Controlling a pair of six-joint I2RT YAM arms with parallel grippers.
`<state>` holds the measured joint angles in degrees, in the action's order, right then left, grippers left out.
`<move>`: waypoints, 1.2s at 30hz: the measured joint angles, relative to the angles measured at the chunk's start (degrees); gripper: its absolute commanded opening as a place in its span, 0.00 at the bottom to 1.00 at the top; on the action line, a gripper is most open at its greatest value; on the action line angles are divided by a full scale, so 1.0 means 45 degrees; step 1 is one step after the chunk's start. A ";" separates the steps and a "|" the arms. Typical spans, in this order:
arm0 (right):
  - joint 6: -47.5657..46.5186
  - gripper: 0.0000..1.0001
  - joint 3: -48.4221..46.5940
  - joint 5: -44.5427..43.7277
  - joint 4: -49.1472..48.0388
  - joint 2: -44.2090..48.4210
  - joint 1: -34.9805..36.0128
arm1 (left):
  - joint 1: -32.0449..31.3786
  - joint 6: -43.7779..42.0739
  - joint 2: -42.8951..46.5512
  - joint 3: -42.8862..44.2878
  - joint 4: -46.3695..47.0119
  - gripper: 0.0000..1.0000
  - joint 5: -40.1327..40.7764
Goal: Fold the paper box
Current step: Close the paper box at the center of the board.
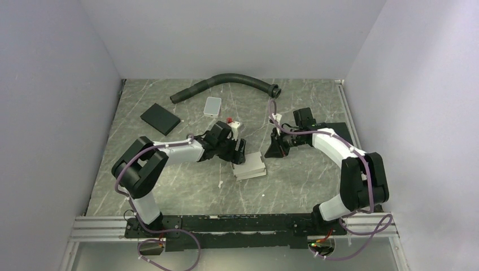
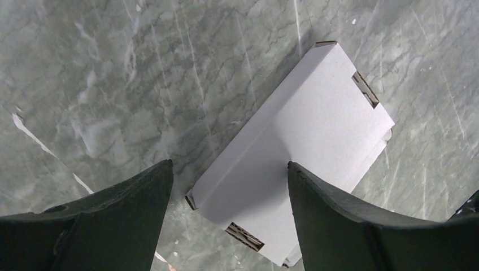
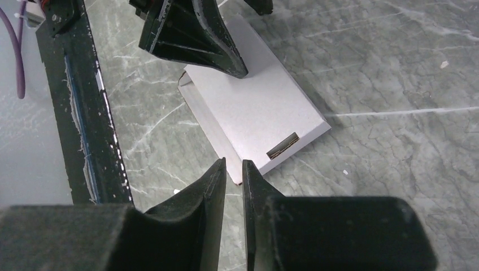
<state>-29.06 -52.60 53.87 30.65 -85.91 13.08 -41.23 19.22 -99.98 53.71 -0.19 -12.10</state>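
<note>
At the far left of the table [image 1: 169, 186] a black pad [image 1: 160, 118] lies well clear of the work, with a light grey tile [image 1: 213, 105] a little to its right, and neither matters for this step. The left gripper [image 2: 229, 169] is spread wide and holds nothing. Its fingers straddle the far-left corner of the paper box [image 2: 305, 135], though whether they touch the card cannot be told. The box lies flat in the middle of the table as a slim closed carton, and open slots show along its edges. One side flap at its left end looks slightly proud in the right wrist view. The folding appears nearly finished, so what remains is likely seating that flap and pressing the lid flat. For that, the left gripper should come down squarely and evenly, because thin card dents and slides easily on the smooth stone surface. To the right of the box, the right gripper [image 3: 233, 169] is narrow, its fingers barely parted with nothing between them, and it sits just off the box's right end. There it could serve as a stop, bracing the carton edge-on while the left presses, rather than pinching a corner.
</note>
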 measured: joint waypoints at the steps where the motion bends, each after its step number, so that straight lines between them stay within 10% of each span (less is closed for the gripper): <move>1: 0.0029 0.21 0.0063 -0.0039 -0.0019 0.0087 -0.0019 | -0.0092 0.0350 0.0019 0.0000 -0.0044 0.78 0.0228; 8: -0.1039 0.00 0.0301 -0.0563 0.0801 0.0602 -0.0209 | -0.0661 0.2336 0.0287 -0.0272 -0.0092 0.72 0.1273; 15: -0.3342 0.00 0.2404 -0.2050 0.0879 0.2234 -0.0141 | -0.0908 0.3968 0.0641 -0.0753 -0.0044 0.69 0.1350; 30: -1.1419 0.28 0.2443 -0.0962 0.3837 0.2720 0.0073 | -0.1681 0.6222 0.1642 -0.1875 0.0345 0.76 0.1307; 36: -1.2745 0.45 0.2380 -0.0821 0.3852 0.2783 0.2982 | -0.1273 0.4794 0.2467 -0.1894 -0.0398 0.80 0.1277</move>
<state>-86.41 -41.89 50.17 47.99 -73.38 26.50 -46.96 40.80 -88.88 45.19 -1.98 -6.35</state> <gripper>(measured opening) 0.349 0.773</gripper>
